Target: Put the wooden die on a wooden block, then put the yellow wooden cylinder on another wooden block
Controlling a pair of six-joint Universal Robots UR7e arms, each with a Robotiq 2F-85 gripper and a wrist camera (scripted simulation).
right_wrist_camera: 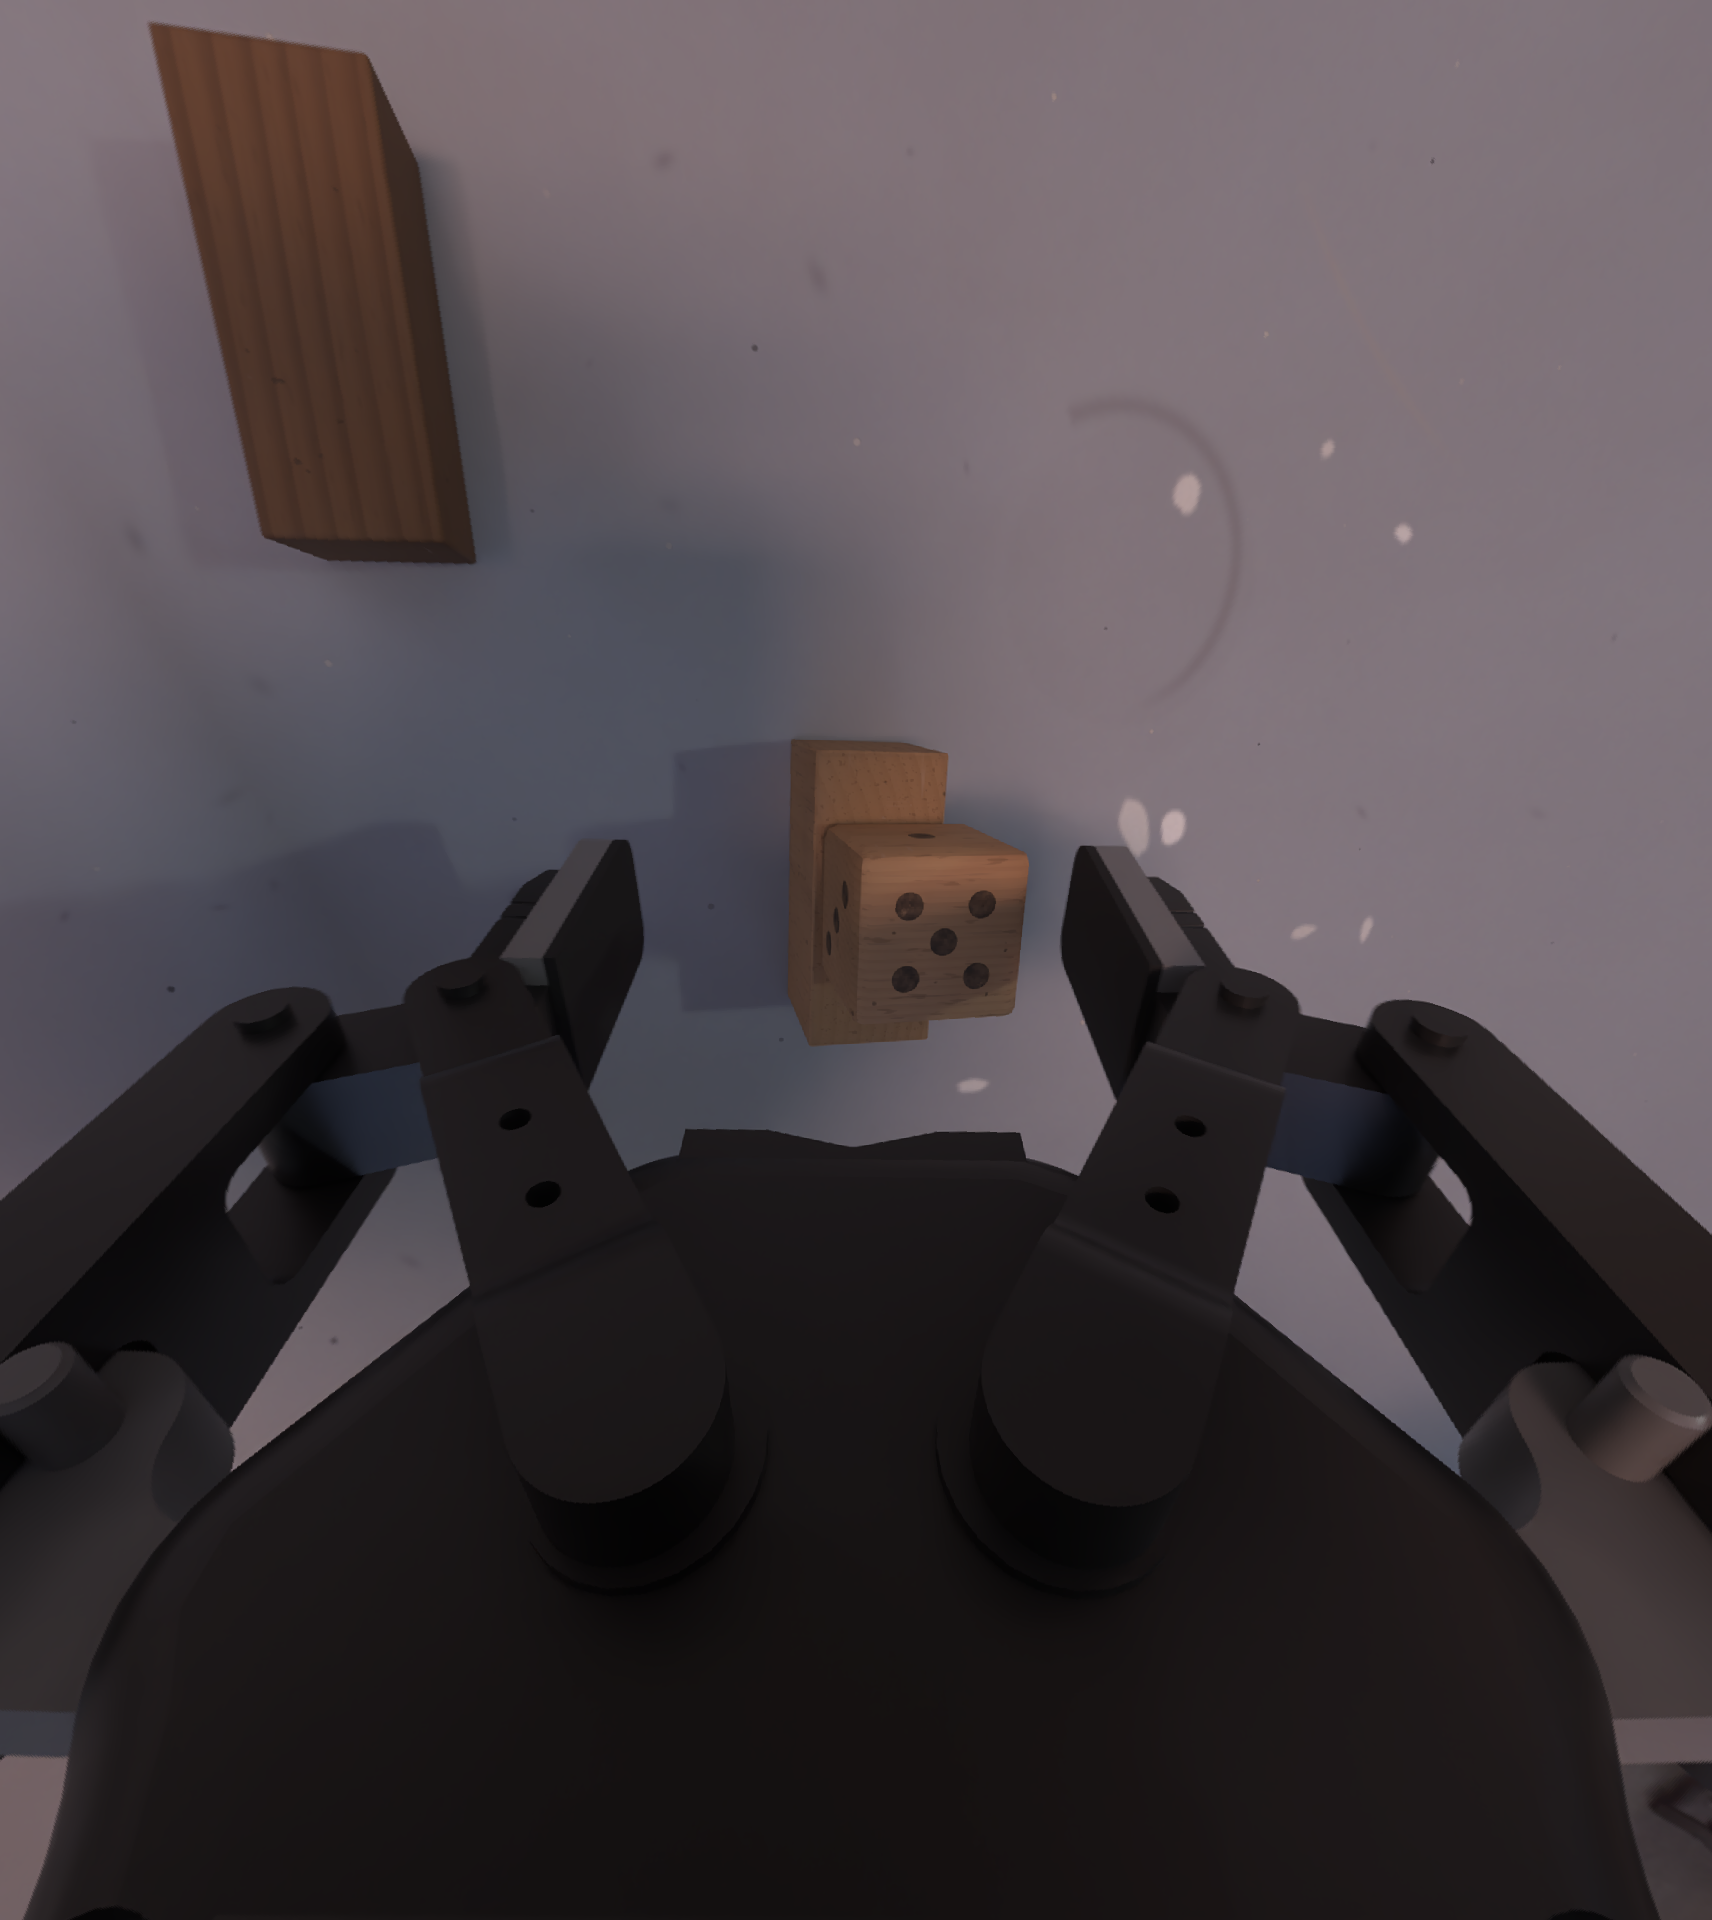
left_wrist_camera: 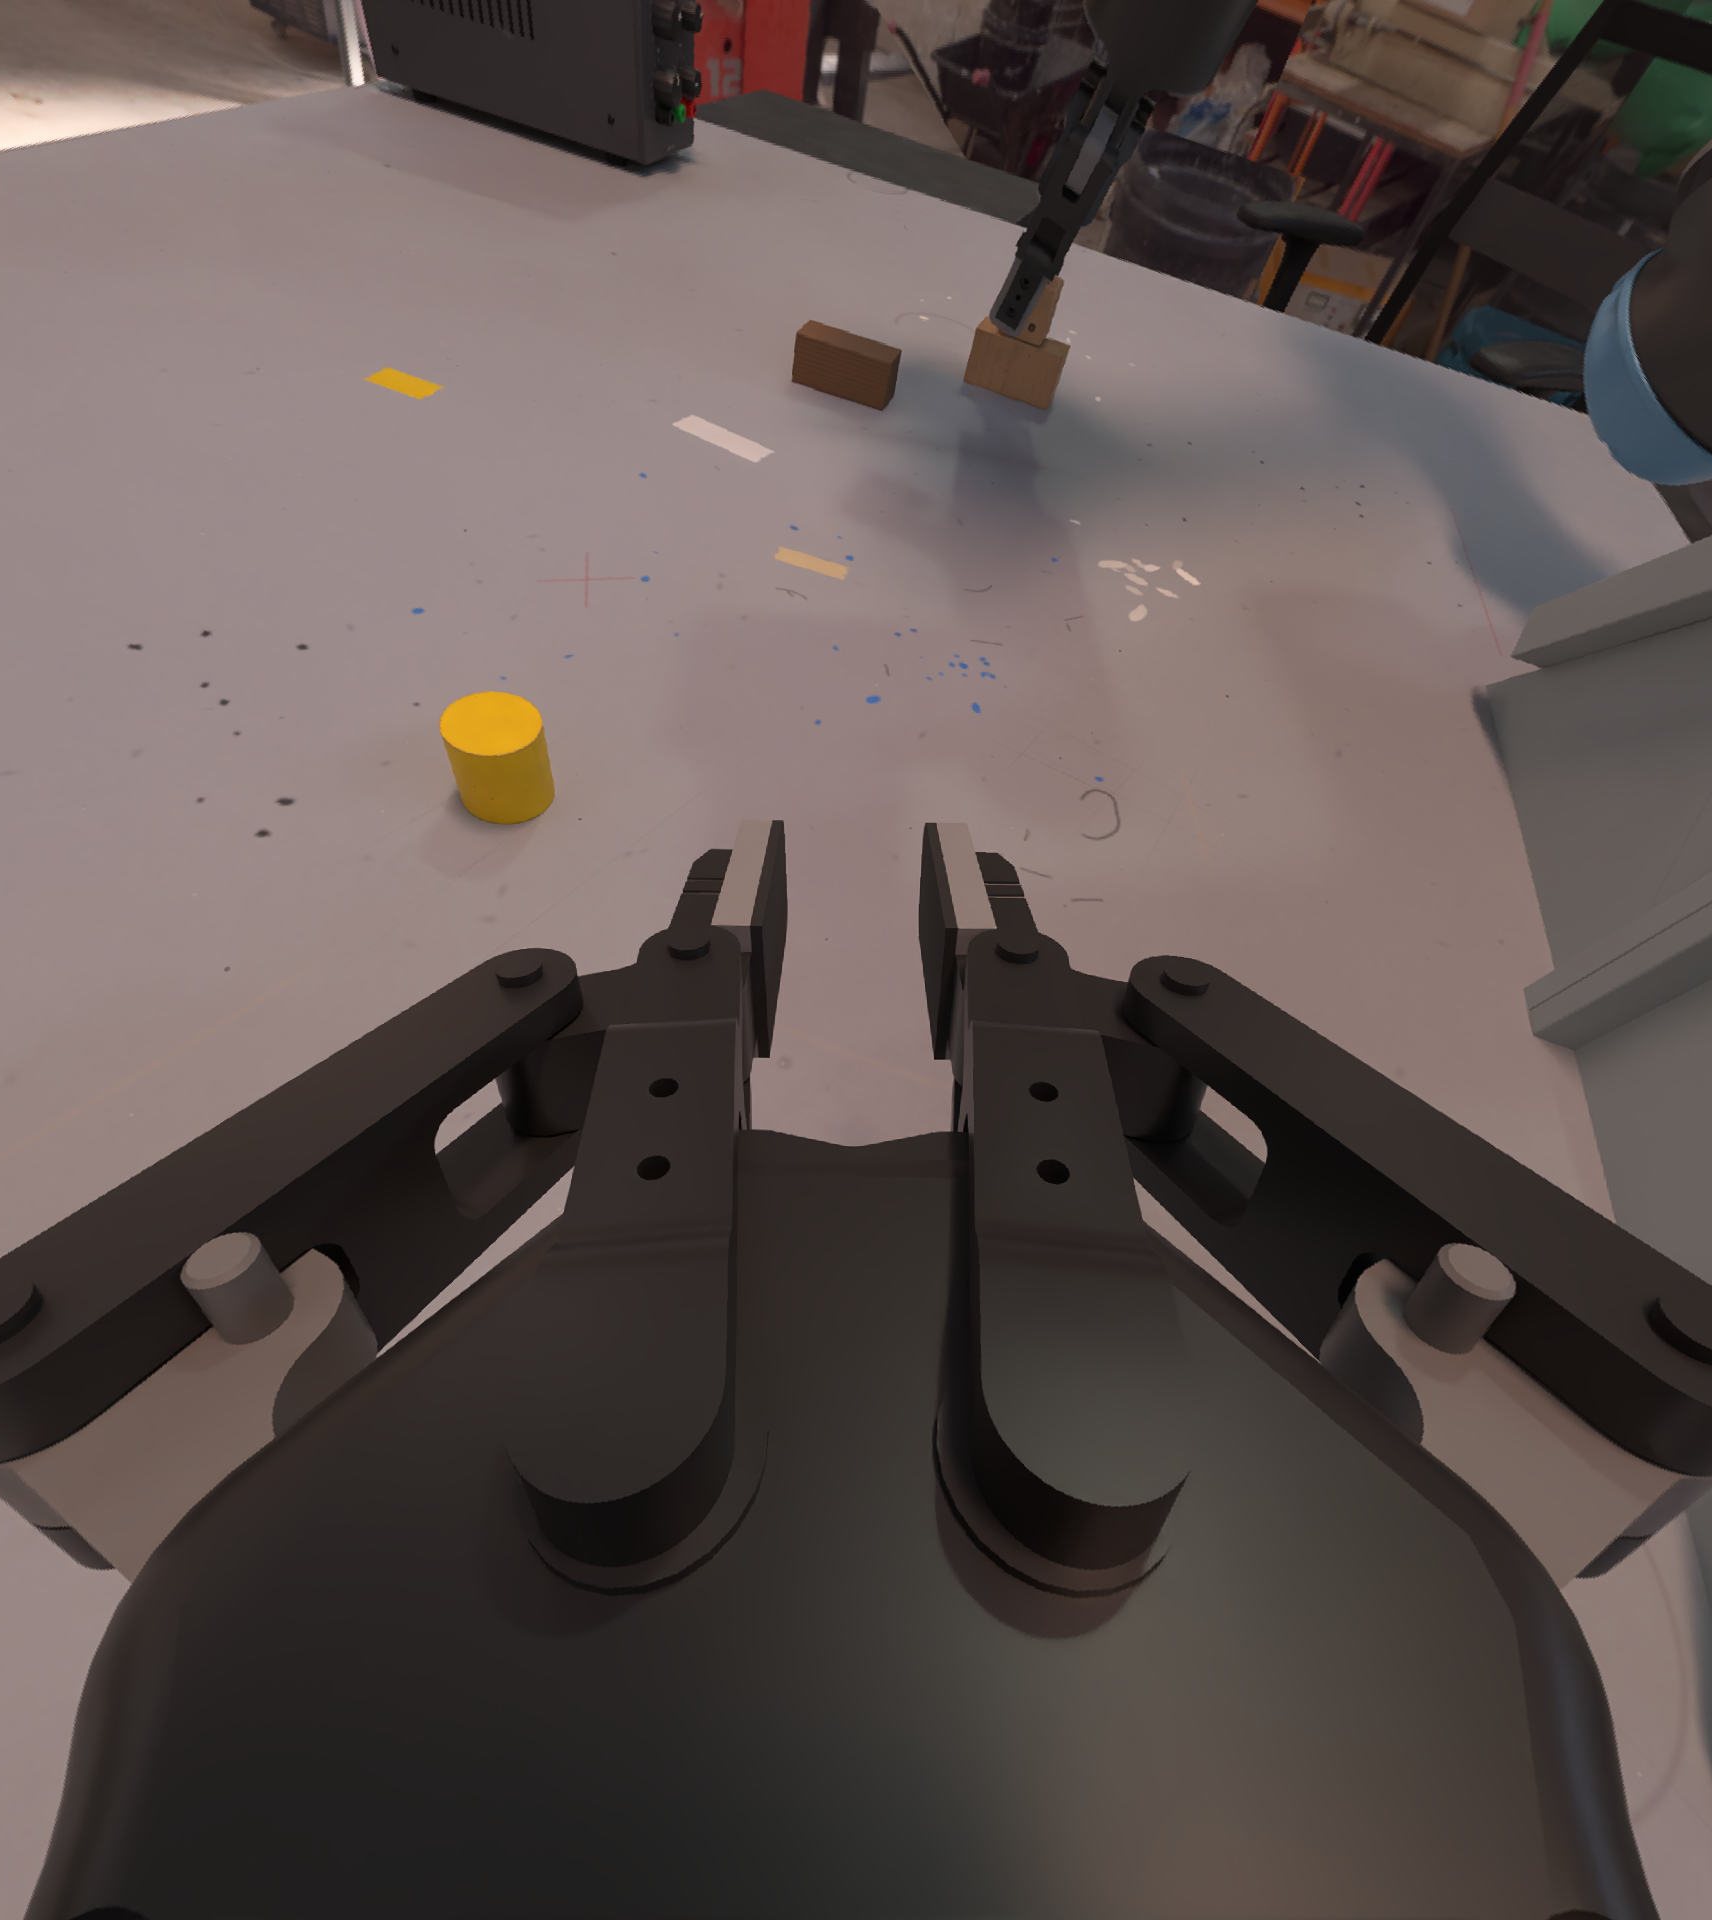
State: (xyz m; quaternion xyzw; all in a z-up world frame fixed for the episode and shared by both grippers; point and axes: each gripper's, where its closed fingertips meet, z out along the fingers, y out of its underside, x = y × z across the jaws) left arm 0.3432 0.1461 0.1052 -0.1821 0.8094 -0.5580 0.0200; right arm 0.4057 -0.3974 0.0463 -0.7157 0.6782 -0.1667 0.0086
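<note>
Resting on the light wooden block (right_wrist_camera: 864,790), overhanging its right edge, the wooden die (right_wrist_camera: 935,940) is seen between the spread, empty right tool (right_wrist_camera: 854,920). Left tool (left_wrist_camera: 853,878) is parted, empty. Yellow wooden cylinder (left_wrist_camera: 498,756), upright on counter (left_wrist_camera: 208,520) near-left, is judged light, rigid, smooth; curved sides should be pinched.

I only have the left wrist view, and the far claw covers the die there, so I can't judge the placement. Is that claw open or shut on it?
Observer: Open. In the right wrist view the right claw has its fingers clear of the wooden die on both sides.
Operator: Is the die centred on the light block?
Observer: No. It sits toward one long edge of the light block and seems to jut slightly past it.
Operator: Which face is up?
Observer: The five-pip face.
</note>
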